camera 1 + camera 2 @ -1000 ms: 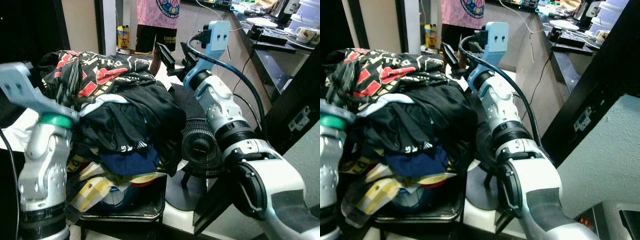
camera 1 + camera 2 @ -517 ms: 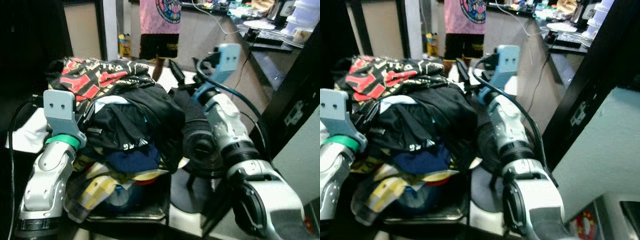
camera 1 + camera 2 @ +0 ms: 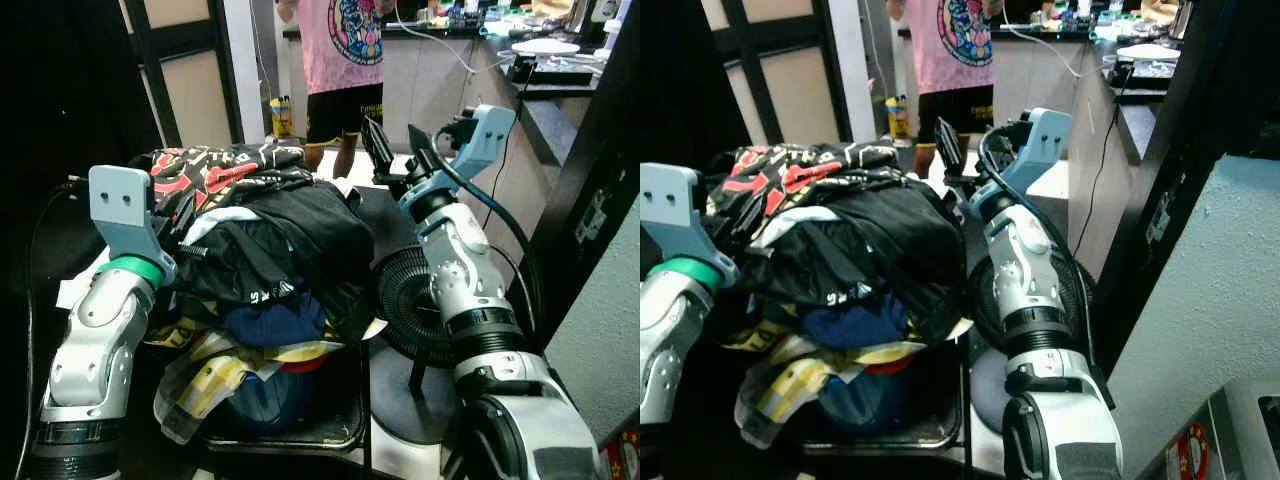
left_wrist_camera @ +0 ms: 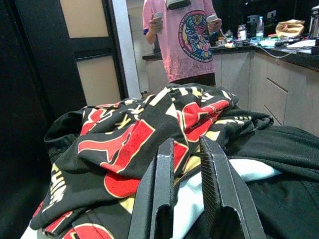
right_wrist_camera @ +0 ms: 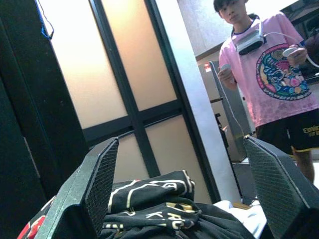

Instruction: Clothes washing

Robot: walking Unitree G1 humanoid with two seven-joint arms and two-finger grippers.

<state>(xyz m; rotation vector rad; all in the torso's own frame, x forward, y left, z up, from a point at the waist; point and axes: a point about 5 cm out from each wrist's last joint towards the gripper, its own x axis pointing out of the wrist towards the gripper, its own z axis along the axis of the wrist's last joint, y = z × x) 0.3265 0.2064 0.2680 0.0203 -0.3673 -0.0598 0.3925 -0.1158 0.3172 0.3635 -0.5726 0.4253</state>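
Where laundry pile [image 3: 262,262] sits, right hand [image 3: 392,150] beside.

Left gripper [image 4: 185,189] low, fingers nearly closed, narrow gap. Right gripper [image 5: 184,184] raised, fingers spread wide.

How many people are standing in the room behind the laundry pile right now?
1: a person in a pink printed T-shirt and black shorts stands beyond the heap of dark clothes, next to the kitchen counter. Others may be out of frame.

Our silver arms carry pale blue wrist brackets, a green ring on the left, black cables, and black ribbed end effector fingers [image 4: 219,189].
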